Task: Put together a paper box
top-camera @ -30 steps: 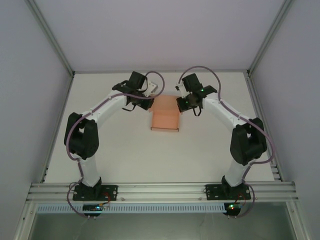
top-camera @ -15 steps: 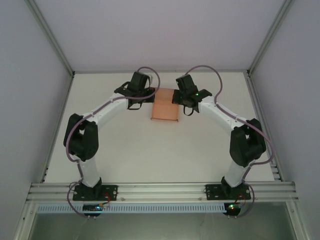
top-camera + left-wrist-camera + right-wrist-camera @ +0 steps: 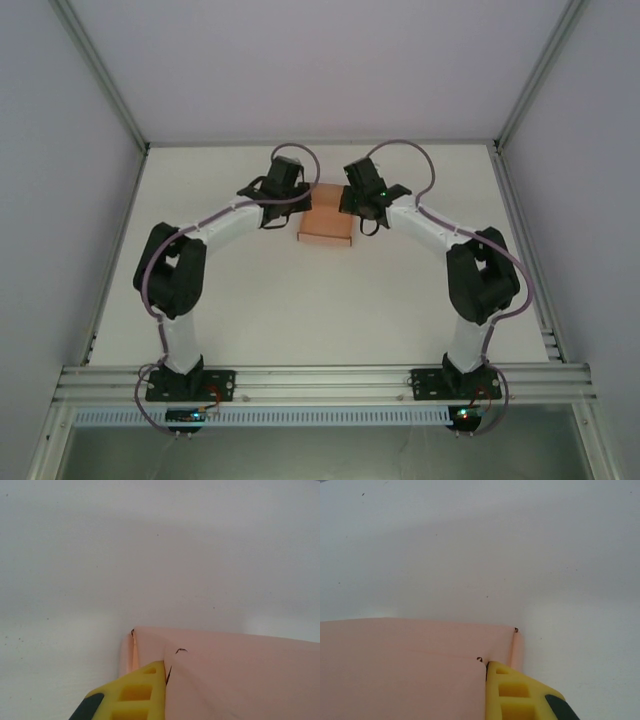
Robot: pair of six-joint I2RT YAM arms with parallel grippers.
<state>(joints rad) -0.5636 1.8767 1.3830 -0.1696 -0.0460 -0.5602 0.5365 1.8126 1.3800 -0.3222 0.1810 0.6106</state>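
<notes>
The salmon-pink paper box (image 3: 326, 223) sits at the far middle of the table, held between both arms. My left gripper (image 3: 303, 196) is at its left far corner and my right gripper (image 3: 349, 198) at its right far corner. In the left wrist view a yellow finger (image 3: 142, 690) presses against a side wall of the paper box (image 3: 240, 675); the card hides the other finger, and the left gripper (image 3: 167, 667) is shut on that wall. In the right wrist view it is mirrored: a yellow finger (image 3: 512, 695) lies against the paper box (image 3: 405, 670), with the right gripper (image 3: 486, 666) shut on its wall.
The white table (image 3: 250, 300) stretches bare towards the arm bases. Metal frame posts (image 3: 520, 110) and grey walls close in the sides and back. An aluminium rail (image 3: 320, 380) runs along the near edge.
Both grippers have moved closer together and towards the far side, carrying the box with them. The box now looks shorter and more closed than a second ago.
</notes>
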